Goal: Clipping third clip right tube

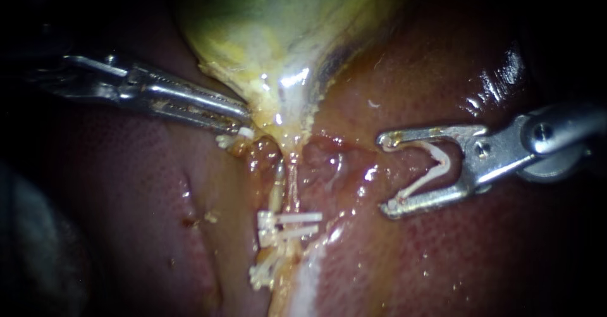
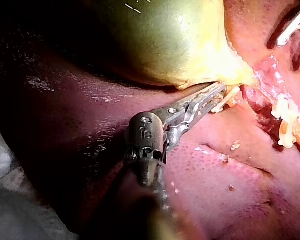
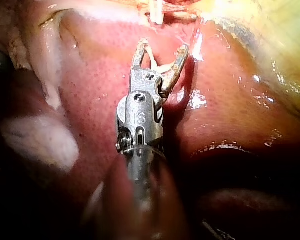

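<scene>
- Right tube (image 1: 294, 179): I judge it to be the pale, glistening strand running from the neck of the gallbladder (image 1: 278, 32) down over the liver (image 1: 442, 260). The placed clips (image 1: 288, 225) cross it lower down.
- Handling, as a judgement: it looks thin, soft, wet and slippery, and would tear easily. The place to take it is the bare stretch between the neck and the placed clips, squarely across and without tugging.
- Right instrument (image 1: 382, 176): its jaws stand wide apart and cradle the loaded clip (image 1: 447, 161), an open white V with one leg against each jaw. It is clear of the tube.
- Left instrument (image 1: 240, 124): its jaws are pressed together on the yellow fringe at the gallbladder's neck.
- Writing: none can be read on the tissue or the clips.
</scene>
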Action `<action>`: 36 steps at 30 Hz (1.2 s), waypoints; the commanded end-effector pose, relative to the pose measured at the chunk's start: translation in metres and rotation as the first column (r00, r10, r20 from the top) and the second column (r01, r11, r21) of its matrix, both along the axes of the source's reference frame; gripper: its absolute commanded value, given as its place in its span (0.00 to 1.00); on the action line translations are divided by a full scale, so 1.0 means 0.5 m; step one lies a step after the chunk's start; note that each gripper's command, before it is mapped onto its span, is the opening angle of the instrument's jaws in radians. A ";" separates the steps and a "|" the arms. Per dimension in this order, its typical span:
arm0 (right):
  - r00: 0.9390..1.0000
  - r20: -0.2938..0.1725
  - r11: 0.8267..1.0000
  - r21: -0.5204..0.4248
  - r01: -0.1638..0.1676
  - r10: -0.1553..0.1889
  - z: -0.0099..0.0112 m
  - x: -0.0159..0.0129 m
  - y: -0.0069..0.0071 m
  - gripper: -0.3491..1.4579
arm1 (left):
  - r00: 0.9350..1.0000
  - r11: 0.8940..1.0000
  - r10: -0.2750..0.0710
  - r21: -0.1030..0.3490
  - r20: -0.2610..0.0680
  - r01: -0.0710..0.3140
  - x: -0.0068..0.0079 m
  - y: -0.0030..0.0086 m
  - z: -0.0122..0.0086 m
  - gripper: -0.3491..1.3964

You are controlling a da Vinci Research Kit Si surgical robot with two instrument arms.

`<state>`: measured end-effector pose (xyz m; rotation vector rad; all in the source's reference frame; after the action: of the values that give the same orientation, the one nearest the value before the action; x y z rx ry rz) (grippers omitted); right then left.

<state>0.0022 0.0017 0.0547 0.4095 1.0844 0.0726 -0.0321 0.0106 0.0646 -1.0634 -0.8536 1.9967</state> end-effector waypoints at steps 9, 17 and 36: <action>1.000 0.000 1.000 0.001 -0.001 0.001 -0.0001 -0.0003 0.0002 0.47 | 1.000 1.000 -0.019 0.007 -0.004 0.019 0.0067 0.0042 -0.0098 0.00; 1.000 -0.007 1.000 0.009 -0.008 0.008 -0.0018 0.0005 0.0015 0.47 | 0.999 0.999 -0.032 0.005 -0.009 0.032 0.0084 0.0057 -0.0146 0.00; 0.987 0.112 0.946 0.294 -0.141 0.112 0.0009 0.0157 0.0025 0.47 | 0.999 0.999 -0.035 0.003 -0.011 0.035 0.0076 0.0050 -0.0142 0.00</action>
<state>0.0105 0.0030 0.0555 0.6112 1.0040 0.3864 -0.0284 0.0131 0.0575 -1.0576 -0.8268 1.9704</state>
